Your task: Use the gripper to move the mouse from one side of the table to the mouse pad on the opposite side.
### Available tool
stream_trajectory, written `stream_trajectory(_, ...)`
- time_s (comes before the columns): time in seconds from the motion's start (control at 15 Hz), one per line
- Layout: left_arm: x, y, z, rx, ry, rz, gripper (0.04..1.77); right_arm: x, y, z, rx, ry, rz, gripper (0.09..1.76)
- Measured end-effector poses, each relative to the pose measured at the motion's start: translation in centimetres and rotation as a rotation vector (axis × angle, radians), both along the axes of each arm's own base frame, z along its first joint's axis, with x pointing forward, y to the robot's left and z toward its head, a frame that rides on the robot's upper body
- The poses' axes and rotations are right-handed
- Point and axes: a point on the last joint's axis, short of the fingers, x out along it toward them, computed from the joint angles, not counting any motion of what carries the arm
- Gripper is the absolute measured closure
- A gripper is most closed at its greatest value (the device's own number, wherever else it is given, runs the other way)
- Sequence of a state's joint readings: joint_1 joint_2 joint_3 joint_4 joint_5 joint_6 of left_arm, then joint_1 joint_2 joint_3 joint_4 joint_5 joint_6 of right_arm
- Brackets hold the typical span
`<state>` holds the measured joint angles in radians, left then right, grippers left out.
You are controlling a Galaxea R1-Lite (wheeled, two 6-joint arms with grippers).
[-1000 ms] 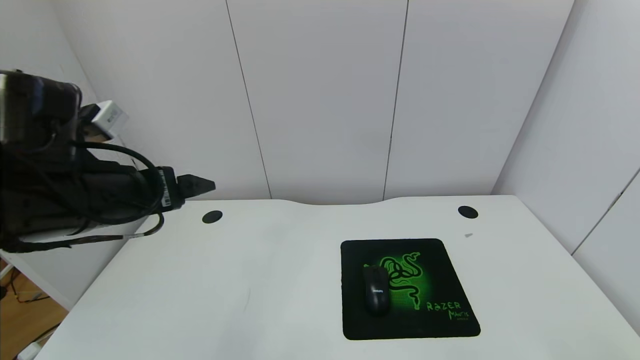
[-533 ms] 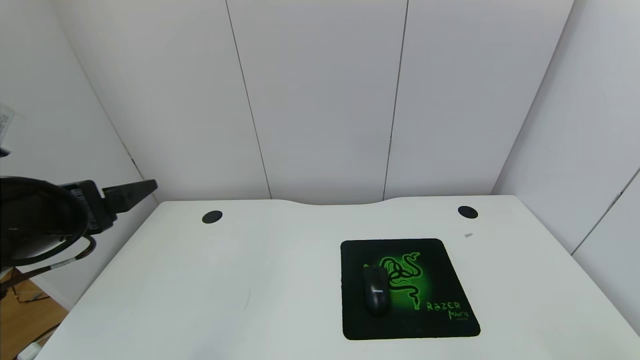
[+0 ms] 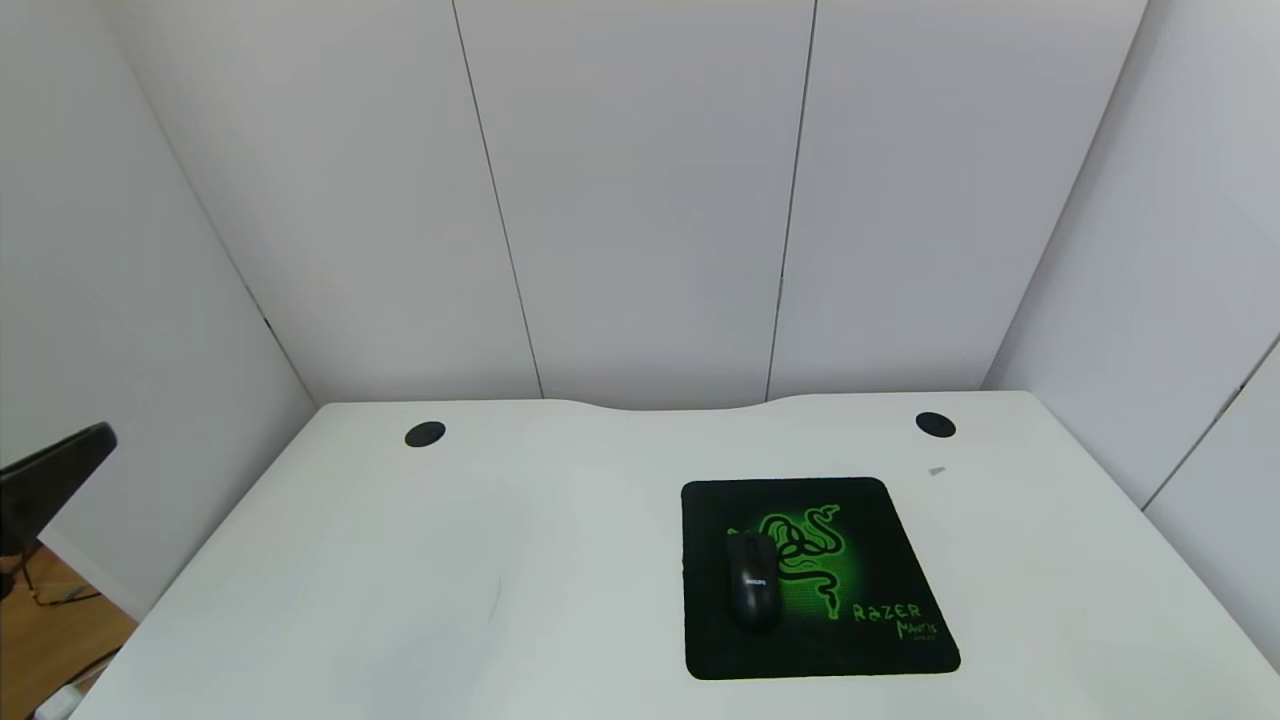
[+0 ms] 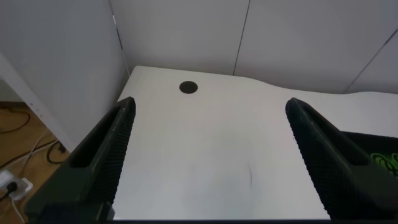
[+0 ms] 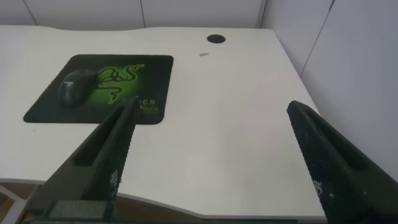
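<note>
Since a second ago, black left gripper [image 3: 50, 480] has withdrawn off the table's left edge, fingers spread; glossy black mouse [image 3: 752, 592] rests on green-emblem black mouse pad [image 3: 880, 560], so placement looks done; parking remains

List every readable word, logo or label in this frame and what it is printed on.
"RAZER": green lettering near a front corner of the mouse pad.
"MANTIS": a smaller green line just under it, only roughly legible.
A still smaller line below that: too small to read.
White logo on the back of the mouse: too small to read.
Small grey tag on the table by the right hole: nothing legible.
</note>
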<state>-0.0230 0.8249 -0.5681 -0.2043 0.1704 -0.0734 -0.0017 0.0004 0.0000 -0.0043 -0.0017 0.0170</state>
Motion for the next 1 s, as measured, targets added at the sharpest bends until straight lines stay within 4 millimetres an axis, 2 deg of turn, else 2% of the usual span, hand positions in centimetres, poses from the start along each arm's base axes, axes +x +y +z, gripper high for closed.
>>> stream_trajectory(0.53, -7.8, 0.2, -1.6, 0.033, -0.209, 0.027, 0.09, 0.0, 0.0, 0.0, 0.0, 0.0, 0.0, 0.14)
stream_trajectory(1.0, -12.8, 0.2, -4.8, 0.099, -0.365, 0.033, 0.09, 0.0, 0.0, 0.0, 0.0, 0.0, 0.0, 0.14)
